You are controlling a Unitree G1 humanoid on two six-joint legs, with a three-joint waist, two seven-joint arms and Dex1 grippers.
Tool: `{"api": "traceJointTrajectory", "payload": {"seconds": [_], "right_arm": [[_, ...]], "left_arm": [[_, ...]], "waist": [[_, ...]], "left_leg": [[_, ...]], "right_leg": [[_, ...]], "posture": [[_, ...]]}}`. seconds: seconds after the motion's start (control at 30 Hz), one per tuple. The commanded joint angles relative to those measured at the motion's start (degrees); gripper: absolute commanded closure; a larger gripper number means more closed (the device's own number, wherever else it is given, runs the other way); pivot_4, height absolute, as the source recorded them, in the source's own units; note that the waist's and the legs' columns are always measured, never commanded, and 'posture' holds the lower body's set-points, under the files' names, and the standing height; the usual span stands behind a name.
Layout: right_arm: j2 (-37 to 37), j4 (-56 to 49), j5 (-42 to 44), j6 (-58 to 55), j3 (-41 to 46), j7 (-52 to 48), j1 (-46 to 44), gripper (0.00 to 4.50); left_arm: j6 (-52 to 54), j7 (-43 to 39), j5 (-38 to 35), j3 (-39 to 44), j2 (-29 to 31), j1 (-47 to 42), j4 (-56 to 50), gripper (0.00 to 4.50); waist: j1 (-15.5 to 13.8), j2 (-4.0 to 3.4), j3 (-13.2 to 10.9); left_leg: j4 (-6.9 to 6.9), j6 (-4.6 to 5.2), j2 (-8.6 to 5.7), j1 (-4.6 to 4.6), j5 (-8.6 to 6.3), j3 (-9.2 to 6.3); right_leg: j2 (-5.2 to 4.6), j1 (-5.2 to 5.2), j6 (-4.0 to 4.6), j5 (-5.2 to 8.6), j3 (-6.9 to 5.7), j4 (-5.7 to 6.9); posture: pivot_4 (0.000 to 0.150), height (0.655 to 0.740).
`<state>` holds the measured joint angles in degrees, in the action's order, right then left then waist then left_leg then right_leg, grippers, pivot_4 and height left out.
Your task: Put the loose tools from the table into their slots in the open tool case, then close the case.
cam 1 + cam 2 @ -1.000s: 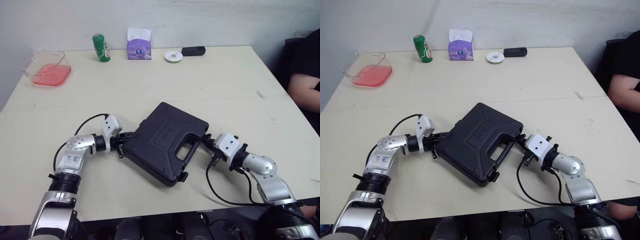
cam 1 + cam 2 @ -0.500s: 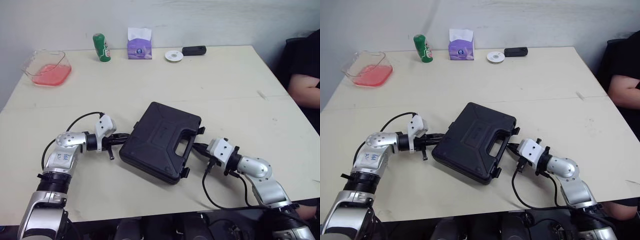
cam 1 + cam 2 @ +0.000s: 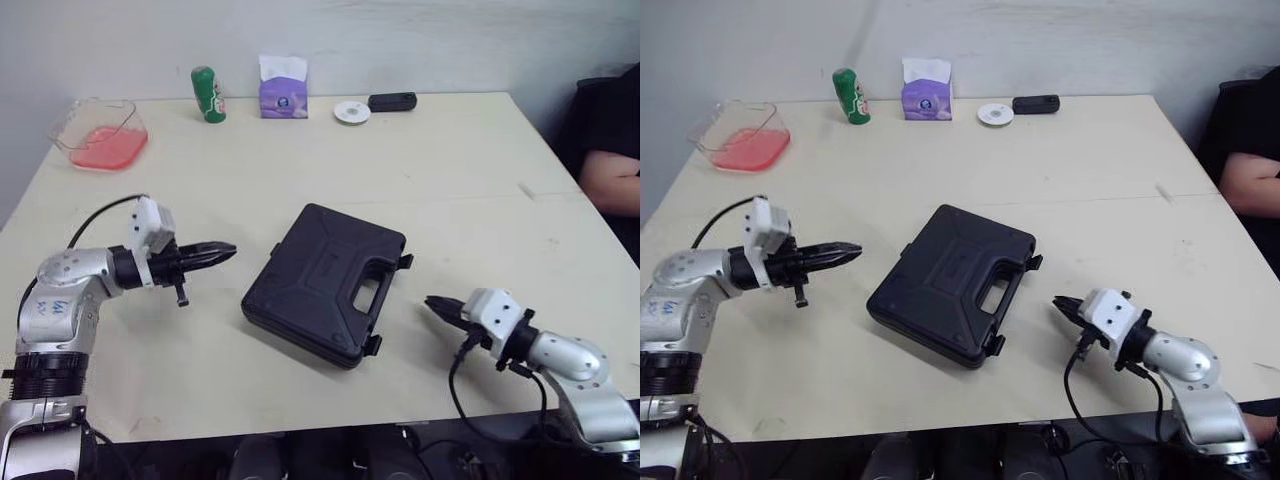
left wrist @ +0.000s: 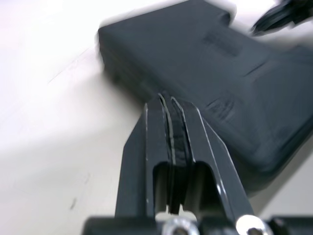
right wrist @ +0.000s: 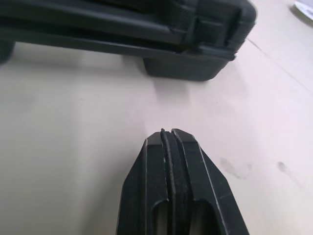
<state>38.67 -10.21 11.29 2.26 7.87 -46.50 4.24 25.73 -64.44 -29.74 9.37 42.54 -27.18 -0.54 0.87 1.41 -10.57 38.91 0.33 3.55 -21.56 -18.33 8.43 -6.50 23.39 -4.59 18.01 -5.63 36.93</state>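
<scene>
A black plastic tool case (image 3: pixel 325 281) lies closed and flat in the middle of the table, its carry handle toward the near right. My left gripper (image 3: pixel 226 250) is shut and empty, hovering to the case's left with a gap of bare table between them. My right gripper (image 3: pixel 433 303) is shut and empty too, low over the table to the right of the case and apart from it. In the left wrist view the case (image 4: pixel 205 83) lies just past the closed fingers (image 4: pixel 172 122). The right wrist view looks at the case's latch edge (image 5: pixel 195 39) beyond its fingers (image 5: pixel 171 166).
Along the far edge stand a clear container with red contents (image 3: pixel 98 140), a green can (image 3: pixel 207 94), a purple tissue box (image 3: pixel 283 88), a white disc (image 3: pixel 351 112) and a small black device (image 3: pixel 391 101). A seated person (image 3: pixel 610 150) is at the table's right side.
Both grippers have drawn back from the case, the left one to the left and the right one to the right. The case has settled flat after turning slightly.
</scene>
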Motion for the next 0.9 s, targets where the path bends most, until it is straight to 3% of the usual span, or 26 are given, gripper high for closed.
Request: {"api": "traceJointTrajectory", "payload": {"seconds": [0.03,0.33,0.7,0.8,0.9], "right_arm": [[0.56,-1.99,3.43,-1.15,2.67,-0.94,1.81,4.5],[-0.01,-0.76,6.77,-0.87,3.45,-3.15,1.01,4.5],[-0.62,4.06,5.56,-0.47,0.51,-4.81,-4.97,4.5],[-1.92,7.27,4.63,0.82,-0.09,-3.81,-7.2,4.5],[-2.32,8.93,3.88,2.03,-0.91,-4.04,-8.29,4.5]], "left_arm": [[3.21,1.5,-1.04,-4.57,-2.07,-2.81,-5.87,4.45],[-1.93,4.82,6.57,-15.27,-11.81,-10.86,-1.8,4.45],[-6.72,14.55,20.55,-25.49,-25.99,-21.02,16.12,4.45],[-4.04,20.32,24.22,-26.42,-29.88,-22.92,21.09,4.45],[-1.73,21.11,25.98,-27.57,-31.62,-24.05,24.0,4.45]], "waist": [[-0.27,-0.01,0.0],[-0.69,-0.02,-0.01],[-0.89,0.0,-0.02],[-0.86,0.01,-0.02],[-0.81,-0.02,-0.01]], "left_leg": [[-0.01,-0.01,-0.01,0.02,0.0,0.01],[0.03,-0.04,0.03,0.06,0.02,0.13],[0.12,-0.01,0.01,0.01,0.02,0.13],[0.14,0.0,0.02,0.01,0.02,0.14],[0.15,0.01,0.02,0.02,0.03,0.14]], "right_leg": [[0.05,0.0,0.0,0.0,0.01,0.01],[0.41,0.03,0.0,0.0,0.15,0.01],[0.51,0.02,-0.05,-0.03,0.19,-0.07],[0.5,0.03,-0.06,-0.03,0.2,-0.06],[0.5,0.02,-0.06,-0.03,0.21,-0.04]], "posture": [[0.15,0.74],[0.15,0.74],[0.15,0.74],[0.15,0.74],[0.15,0.74]]}}
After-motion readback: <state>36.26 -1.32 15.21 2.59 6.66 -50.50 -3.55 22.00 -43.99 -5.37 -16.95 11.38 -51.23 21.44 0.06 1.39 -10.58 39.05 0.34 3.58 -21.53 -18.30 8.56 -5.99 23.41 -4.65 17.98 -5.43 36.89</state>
